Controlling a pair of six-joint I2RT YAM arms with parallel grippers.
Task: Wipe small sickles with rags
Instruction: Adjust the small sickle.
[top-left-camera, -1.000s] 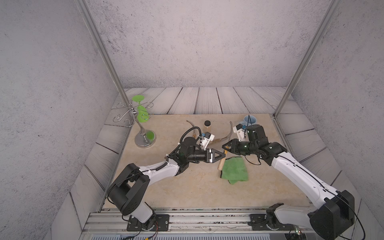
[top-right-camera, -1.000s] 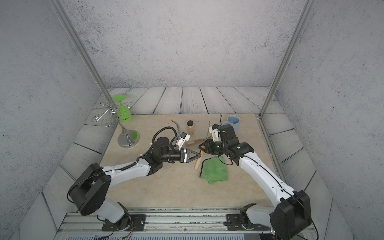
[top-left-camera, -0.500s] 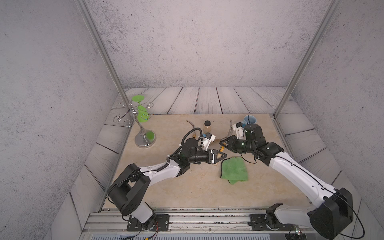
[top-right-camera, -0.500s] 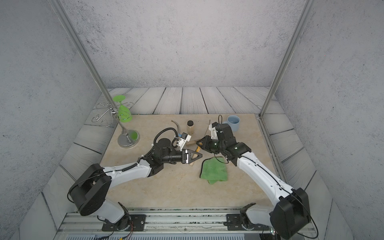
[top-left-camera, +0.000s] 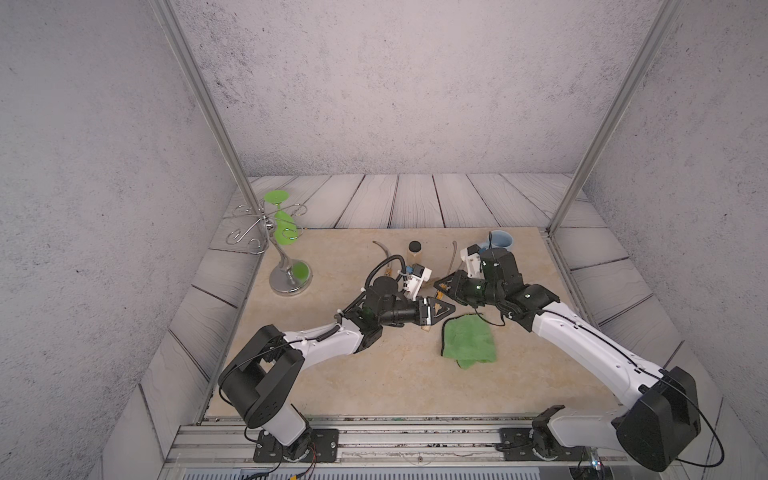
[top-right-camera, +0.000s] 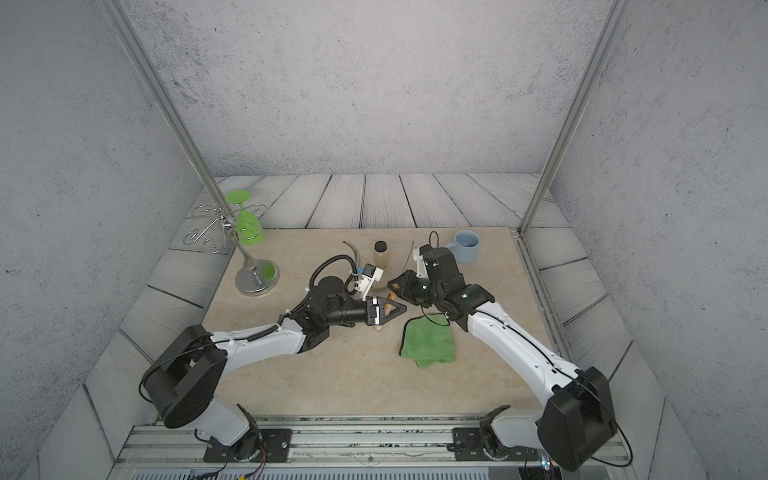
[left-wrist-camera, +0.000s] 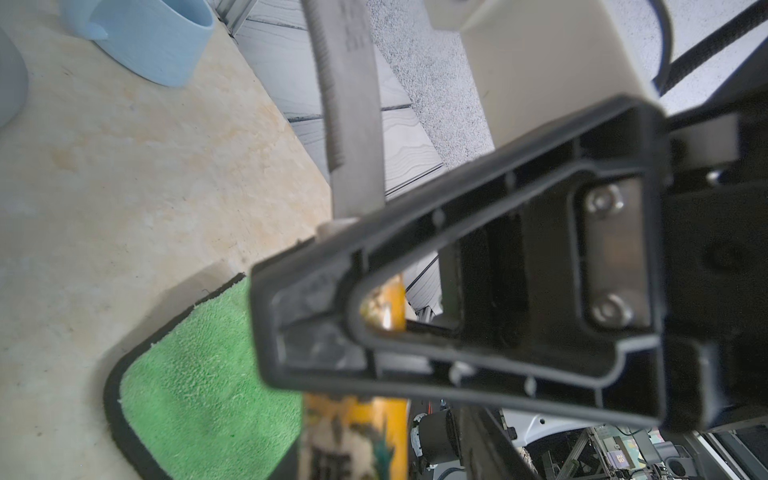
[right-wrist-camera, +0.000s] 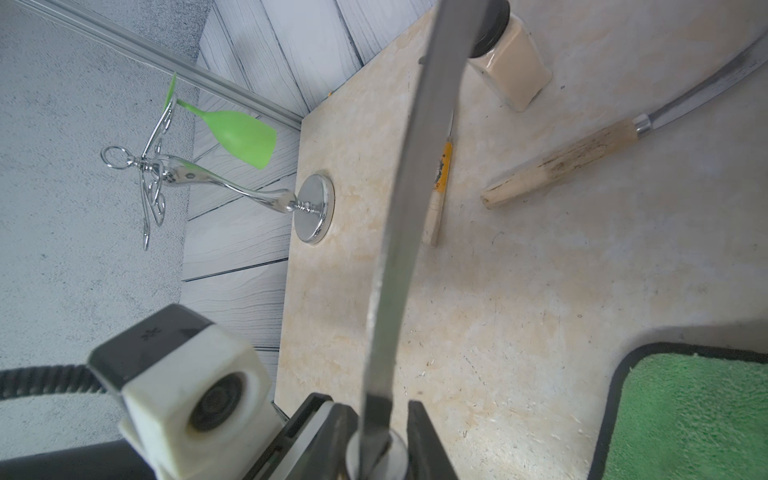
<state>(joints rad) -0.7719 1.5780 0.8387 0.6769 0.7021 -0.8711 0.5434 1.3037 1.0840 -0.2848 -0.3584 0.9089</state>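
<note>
One small sickle is held up between my two arms at mid-table, its grey blade (top-left-camera: 454, 253) (right-wrist-camera: 411, 187) pointing up and back. My right gripper (top-left-camera: 444, 286) (right-wrist-camera: 380, 411) is shut on the metal collar at the blade's root. My left gripper (top-left-camera: 441, 309) is part open around the yellow-labelled wooden handle (left-wrist-camera: 353, 436) just below it. The green rag (top-left-camera: 469, 343) (top-right-camera: 428, 343) lies flat on the table right in front of both grippers. A second sickle (right-wrist-camera: 561, 166) with a plain handle and a third, labelled handle (right-wrist-camera: 441, 174) lie behind. Another blade (top-left-camera: 382, 251) shows behind the left arm.
A black-lidded jar (top-left-camera: 414, 251) and a blue mug (top-left-camera: 500, 240) stand at the back of the stone slab. A chrome stand (top-left-camera: 291, 280) with a hanging green goblet (top-left-camera: 284, 226) is at the back left. Metal posts rise at both back corners.
The right gripper has shifted slightly toward the back with the sickle, away from the rag. The left jaws eased a little wider around the handle. The rag has not moved.
</note>
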